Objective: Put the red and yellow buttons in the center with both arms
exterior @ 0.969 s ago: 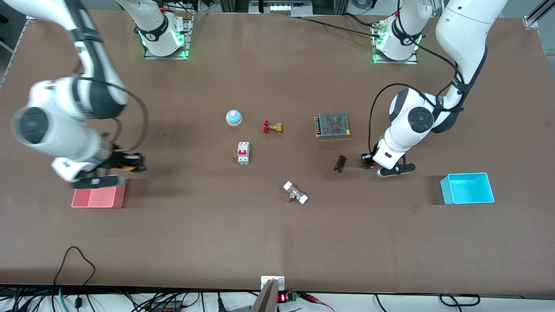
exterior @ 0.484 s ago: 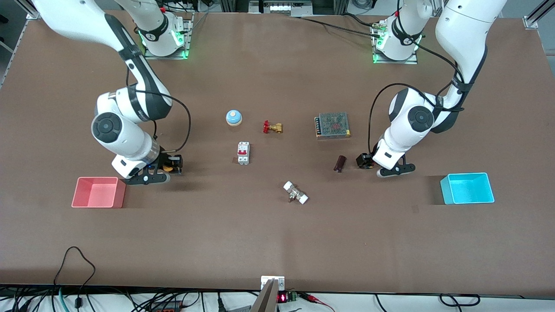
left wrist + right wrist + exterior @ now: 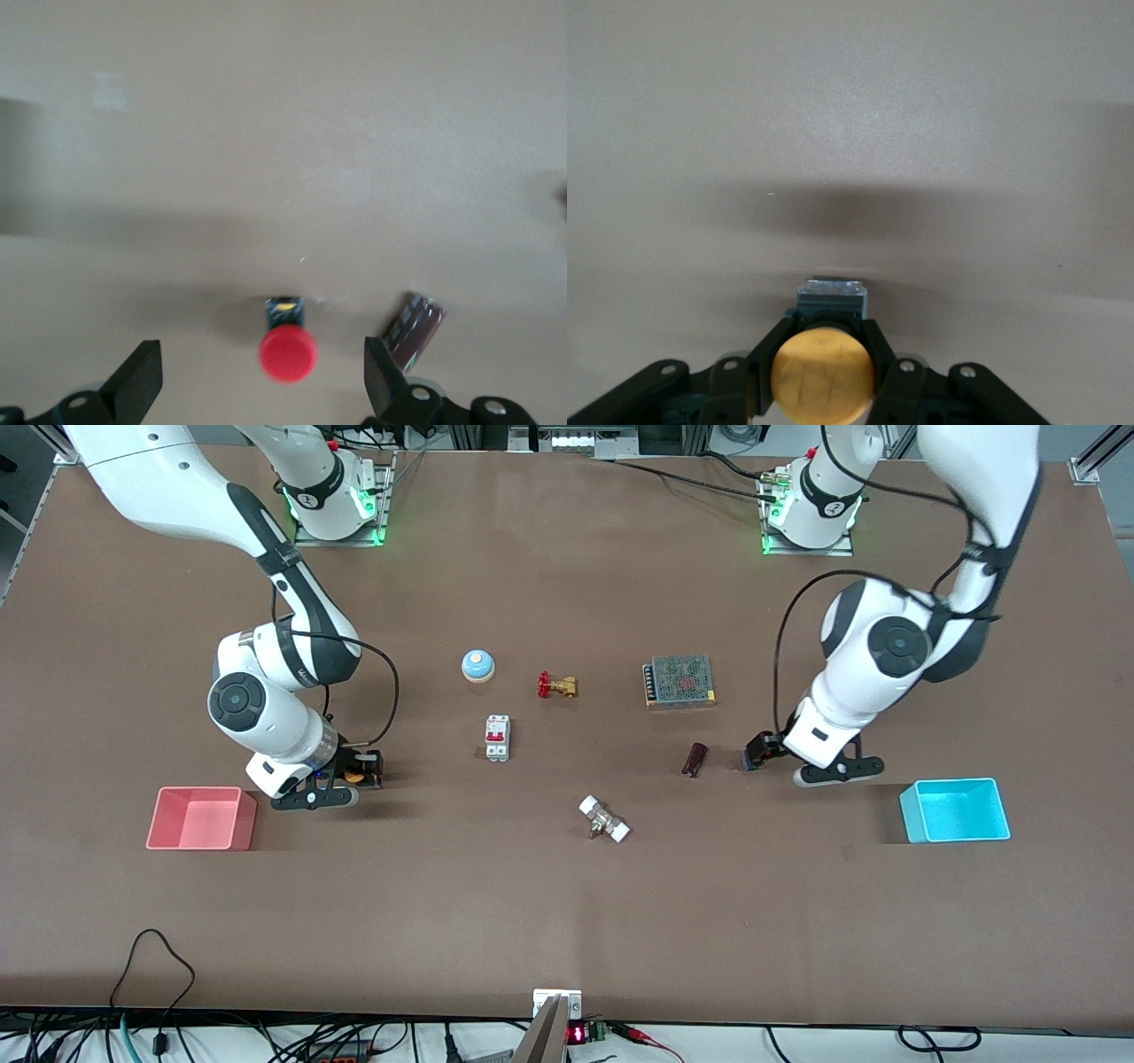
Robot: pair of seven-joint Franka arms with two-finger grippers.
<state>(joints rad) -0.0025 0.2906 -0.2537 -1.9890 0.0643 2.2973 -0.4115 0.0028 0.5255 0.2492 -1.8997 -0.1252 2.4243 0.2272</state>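
I am gripping the yellow button in my right gripper near the pink tray; my left gripper is hanging wide open, empty, over the red button.

The brown table fills the frame. Mid-frame lie a bell, a brass valve and a meshed power supply in a row. Lower in the frame are a breaker, a dark cylinder and a white-capped fitting. The red button stands beside the cylinder. A pink tray sits at the right arm's end and a cyan tray at the left arm's.
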